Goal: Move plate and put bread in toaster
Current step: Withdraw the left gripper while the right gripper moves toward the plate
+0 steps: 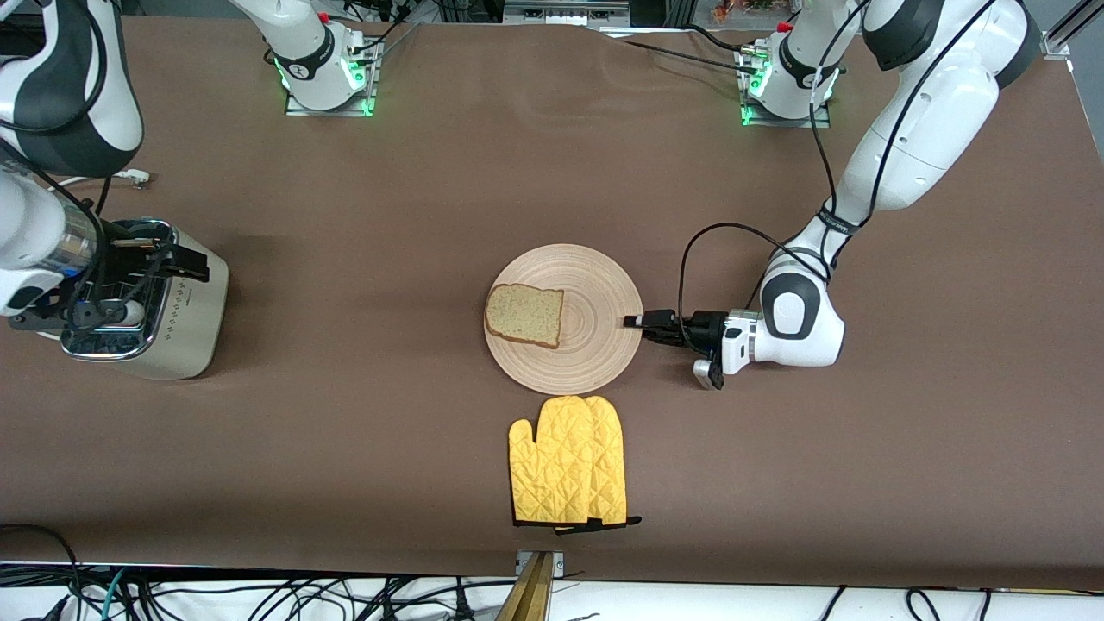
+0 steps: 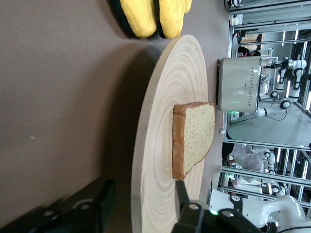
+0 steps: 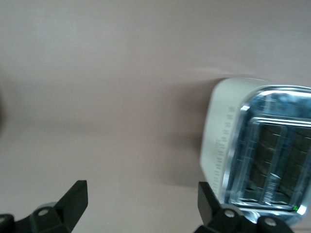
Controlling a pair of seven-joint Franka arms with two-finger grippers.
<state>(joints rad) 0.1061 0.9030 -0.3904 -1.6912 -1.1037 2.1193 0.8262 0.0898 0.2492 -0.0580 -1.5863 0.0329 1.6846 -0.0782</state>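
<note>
The round wooden plate [image 1: 595, 293] lies mid-table with the bread [image 1: 524, 315] flat on the part of it toward the right arm's end. My left gripper [image 1: 632, 322] is low at the plate's rim toward the left arm's end. In the left wrist view the left gripper [image 2: 143, 194] stands open, one finger under the rim of the plate [image 2: 180, 87] and one over it, with gaps on both sides; the bread [image 2: 194, 136] lies just ahead. My right gripper [image 1: 147, 259] hangs open over the cream toaster [image 1: 185, 319]. The right gripper [image 3: 141, 204] holds nothing beside the toaster's [image 3: 262, 150] chrome slots.
A yellow quilted oven mitt [image 1: 569, 474] lies just nearer the front camera than the plate, close to its rim. A white plug [image 1: 129, 178] lies on the brown cloth farther from the front camera than the toaster.
</note>
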